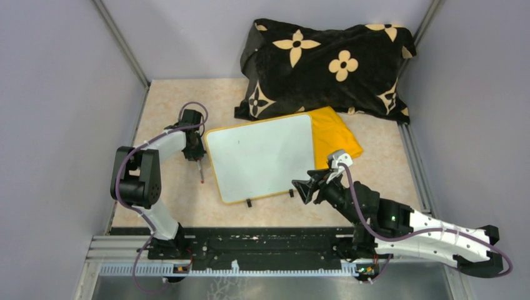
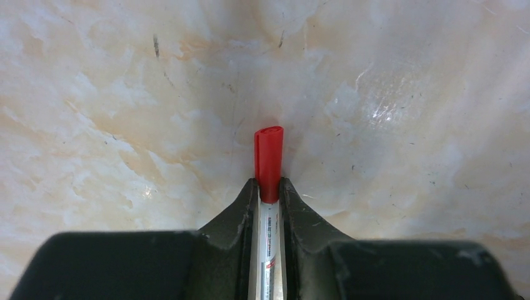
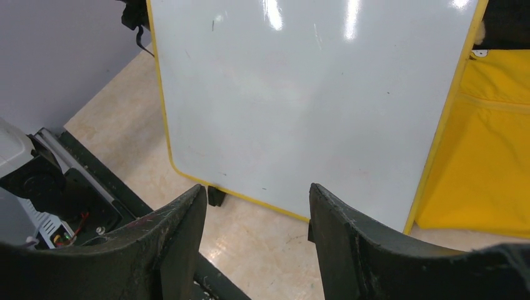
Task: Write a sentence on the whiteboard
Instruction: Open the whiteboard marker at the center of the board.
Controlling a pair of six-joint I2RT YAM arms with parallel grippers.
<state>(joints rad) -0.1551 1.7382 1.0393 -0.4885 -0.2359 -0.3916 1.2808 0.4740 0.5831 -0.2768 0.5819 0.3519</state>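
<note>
"Beige marbled tabletop [image 1: 175, 94] is filling most of what I'm looking at. What's lying on it?"

"The biggest thing is a black pillow [image 1: 325, 62] with cream flowers, sitting at the far end against the back wall. Just in front of it the whiteboard [image 1: 259, 156] is lying flat, roughly mid-table and turned a little askew. Its face is showing plain white with some glare."

"Is it touching anything?"

"Its right edge is lying over a yellow cloth [image 1: 334, 137], which is poking out on the right side. The pillow's front edge is sitting right at the board's far rim."

"And the arms?"

"The right gripper [image 1: 299, 190] is hovering at the board's near right corner, its fingers [image 3: 181, 237] standing spread apart. The left gripper [image 1: 199, 159] is hanging just off the board's left edge, pointing down at the table."

"Is it holding something?"

"Yes, its fingers are pressing in on both sides of a marker pen [image 2: 269, 237]. The pen has a white barrel, and its red cap [image 2: 269, 156] is sticking out beyond the fingertips. I'm not managing to tell whether the pen is resting on the table or hanging just above it."

"Anything smaller?"

"Two small black clip feet [image 1: 249, 202] are sitting on the board's near rim."
</note>
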